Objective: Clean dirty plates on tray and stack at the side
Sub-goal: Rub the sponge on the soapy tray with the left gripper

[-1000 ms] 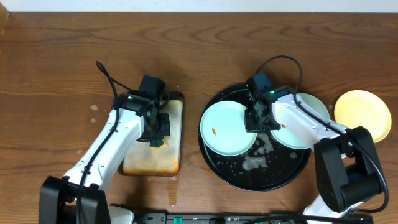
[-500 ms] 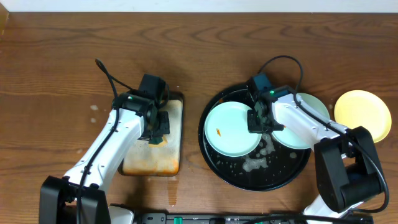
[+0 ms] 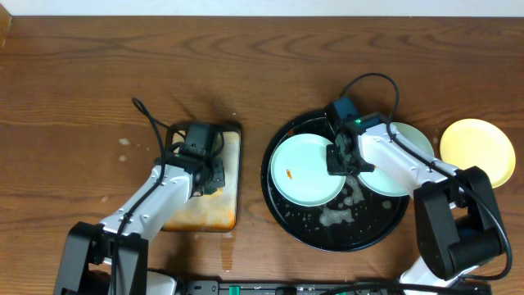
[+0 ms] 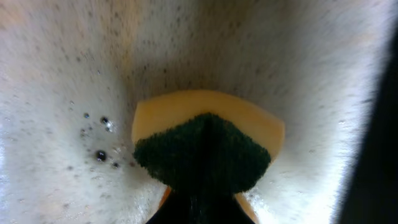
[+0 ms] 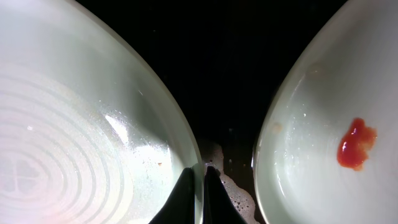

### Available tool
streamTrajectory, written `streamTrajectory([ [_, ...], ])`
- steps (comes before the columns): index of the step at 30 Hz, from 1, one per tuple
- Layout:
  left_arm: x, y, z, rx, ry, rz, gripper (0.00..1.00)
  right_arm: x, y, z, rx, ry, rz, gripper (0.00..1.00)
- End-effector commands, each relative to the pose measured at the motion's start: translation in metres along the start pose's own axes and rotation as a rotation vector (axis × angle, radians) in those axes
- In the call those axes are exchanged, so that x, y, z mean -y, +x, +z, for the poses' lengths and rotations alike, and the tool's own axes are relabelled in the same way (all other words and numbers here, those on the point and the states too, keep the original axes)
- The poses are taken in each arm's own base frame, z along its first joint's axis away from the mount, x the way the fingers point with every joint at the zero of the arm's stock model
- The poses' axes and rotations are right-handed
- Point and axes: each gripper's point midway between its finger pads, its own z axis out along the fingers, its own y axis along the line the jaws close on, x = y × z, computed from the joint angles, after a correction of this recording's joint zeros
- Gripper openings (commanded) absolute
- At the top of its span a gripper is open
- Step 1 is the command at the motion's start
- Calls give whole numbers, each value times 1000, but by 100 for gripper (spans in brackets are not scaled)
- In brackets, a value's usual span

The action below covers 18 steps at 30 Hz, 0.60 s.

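On the round black tray (image 3: 282, 223) lie two pale mint plates. My right gripper (image 3: 339, 157) is shut on the right rim of the left plate (image 3: 303, 174), which bears a small orange smear (image 3: 291, 173). In the right wrist view the fingers (image 5: 186, 199) pinch that plate's rim (image 5: 81, 137). The second mint plate (image 3: 403, 168) (image 5: 317, 106) carries a red smear (image 5: 356, 144) and is partly hidden by the right arm. A yellow plate (image 3: 477, 150) rests on the table right of the tray. My left gripper (image 3: 208, 177) is shut on a yellow-and-green sponge (image 4: 205, 146).
A rectangular orange-stained metal tray (image 3: 205, 215) lies at the left under the sponge, its surface soapy (image 4: 74, 93). White foam (image 3: 336, 215) sits on the black tray's floor in front of the plates. A cable loops behind each arm.
The left arm has come down, lowering the sponge onto the metal tray. The right gripper pulled the left mint plate slightly to the right, then held still.
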Motion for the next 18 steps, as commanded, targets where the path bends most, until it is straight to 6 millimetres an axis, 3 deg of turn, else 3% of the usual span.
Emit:
streamTrajectory([
  [1, -11, 23, 14, -50, -38, -49, 8, 23, 2, 7, -1, 104, 24, 1],
  [6, -2, 50, 27, -179, 15, -83, 8, 23, 2, 7, -2, 105, 23, 1],
  [11, -9, 67, 37, -259, -22, -107, 8, 23, 3, 7, -3, 105, 23, 1],
  [15, -8, 64, 37, -258, -18, -75, 8, 23, 4, 7, -7, 107, 22, 1],
  [18, -4, 52, 25, -259, -16, -66, 8, 23, 4, 7, -9, 108, 22, 1],
])
